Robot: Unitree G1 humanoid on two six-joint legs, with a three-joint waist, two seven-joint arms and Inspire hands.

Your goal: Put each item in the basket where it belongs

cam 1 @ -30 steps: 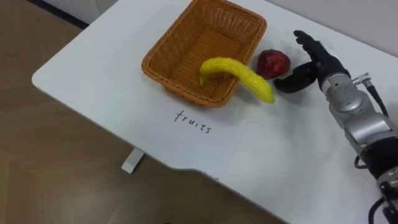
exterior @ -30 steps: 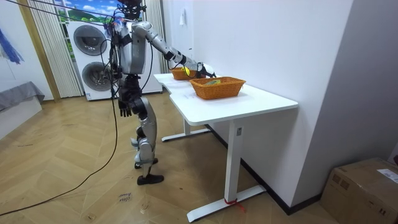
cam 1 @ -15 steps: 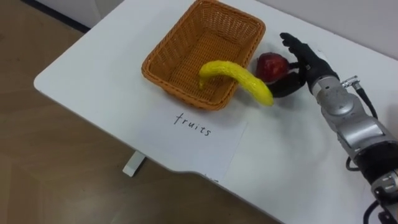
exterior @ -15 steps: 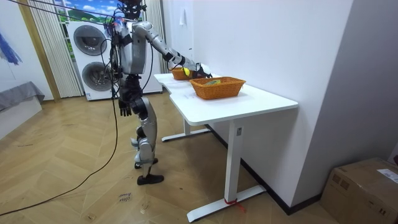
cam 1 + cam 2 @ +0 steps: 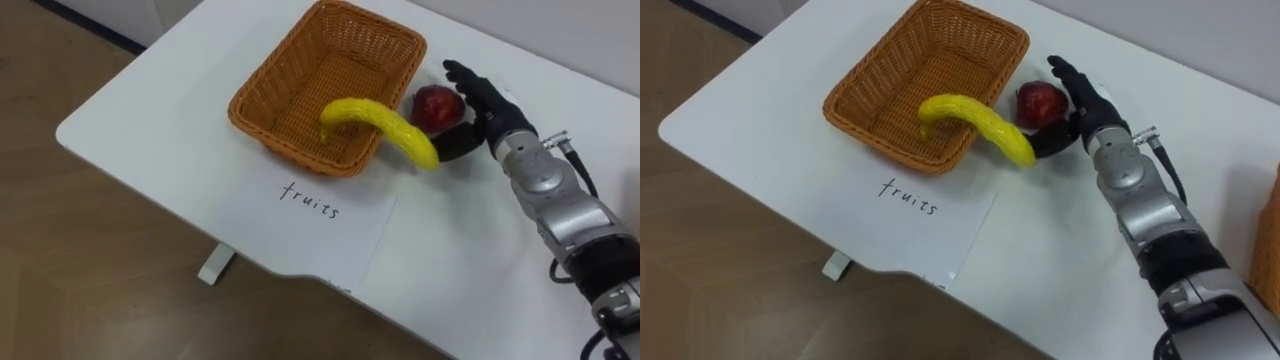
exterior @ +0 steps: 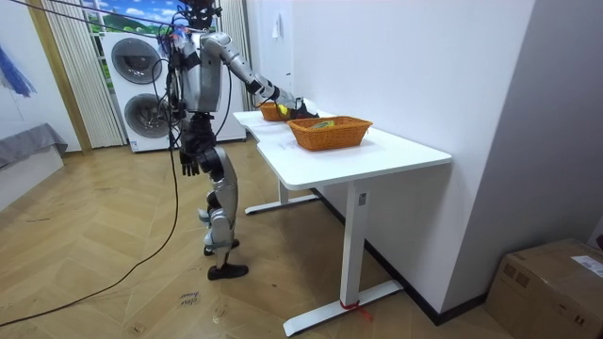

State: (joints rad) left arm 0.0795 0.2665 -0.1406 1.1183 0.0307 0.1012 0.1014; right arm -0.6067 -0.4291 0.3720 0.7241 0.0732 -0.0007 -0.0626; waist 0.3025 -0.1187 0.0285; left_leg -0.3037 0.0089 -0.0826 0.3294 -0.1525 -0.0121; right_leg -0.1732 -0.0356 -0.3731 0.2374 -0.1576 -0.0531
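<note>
Since a second ago, has brought the right hand (image 5: pixel 488 108) in from the right onto the apple (image 5: pixel 435 104): earlier apart from it, now cupped about its right side. Banana, basket and apple unmoved.

Nearest, by the front edge of the white worktop (image 5: pixel 150 110): a paper sheet (image 5: pixel 300 225) with a handwritten word, lying flat just before the basket.

Beyond it, the yellow banana (image 5: pixel 385 120), draped over the near rim of the woven fruit basket (image 5: pixel 270 85). One end inside, the other out over the worktop, pointing towards the thumb.

Just beside the basket's right corner, outside it and resting on the worktop: the red apple. Fingers (image 5: pixel 468 80) open and spread, reaching past the apple's far side. Thumb curved round its near side, close to the banana's tip. Not clamped shut; whether actually touching the fruit, hard to tell.

In the room view: stands upright at the worktop's far end, washing machines (image 6: pixel 141 89) behind, right arm stretched out over the worktop. Second woven basket (image 6: pixel 330 138) nearer the camera on the same worktop, well apart from the first. Left hand (image 6: pixel 191 162) hanging low by the hip, its fingers too small to make out.
</note>
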